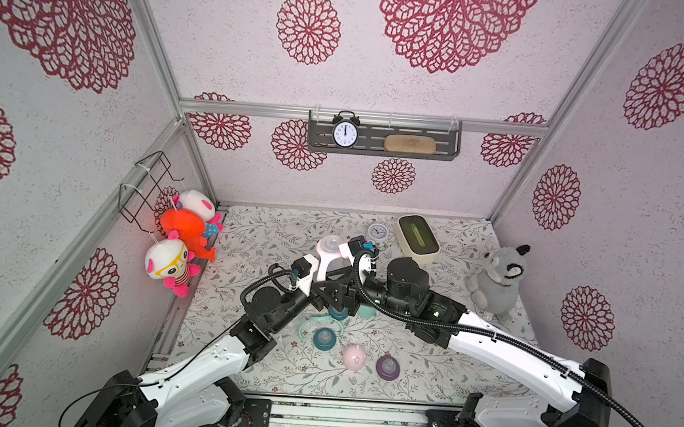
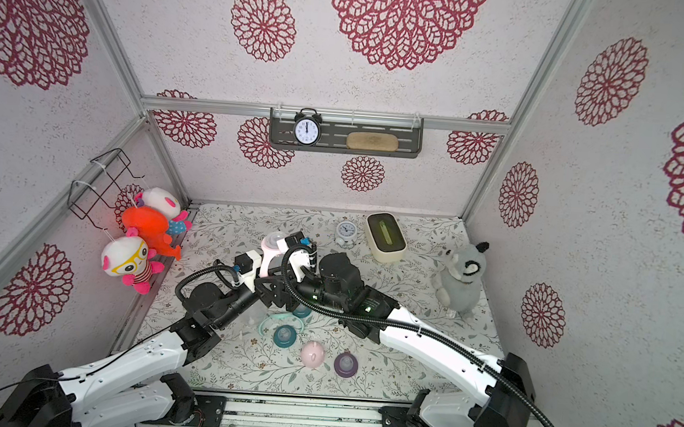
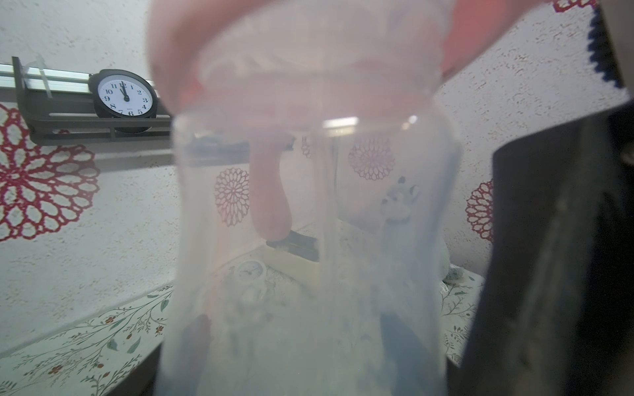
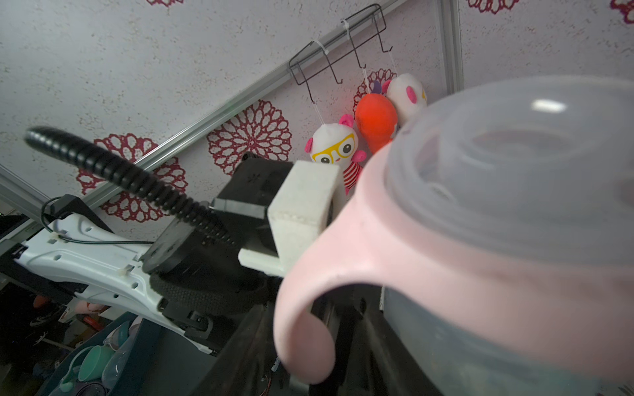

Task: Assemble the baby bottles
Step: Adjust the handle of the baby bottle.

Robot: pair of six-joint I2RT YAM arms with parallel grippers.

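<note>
Jaws of the left gripper (image 1: 333,283) are squeezed tight on the clear body of the pink bottle (image 1: 328,250). The bottle is held up in the air over the middle of the bench (image 1: 424,375). In the left wrist view its see-through body (image 3: 308,240) fills the middle.

The right gripper (image 1: 365,265) sits just beside the top of the bottle. Its jaws are partly apart. In the right wrist view the pink ring (image 4: 446,274) curls down into a handle, and a clear top piece (image 4: 514,164) sits in it.

Loose bottle parts lie on the bench below the arms:
- a mint ring (image 1: 301,329) with handles
- a teal collar (image 1: 325,338) touching the mint ring
- a pink cap (image 1: 354,357) with little ears
- a purple collar (image 1: 388,366) just beside the pink cap

At the back of the bench stand a small white clock (image 1: 378,232) and a cream box (image 1: 417,239). A grey plush toy (image 1: 496,279) sits by the right wall.
</note>
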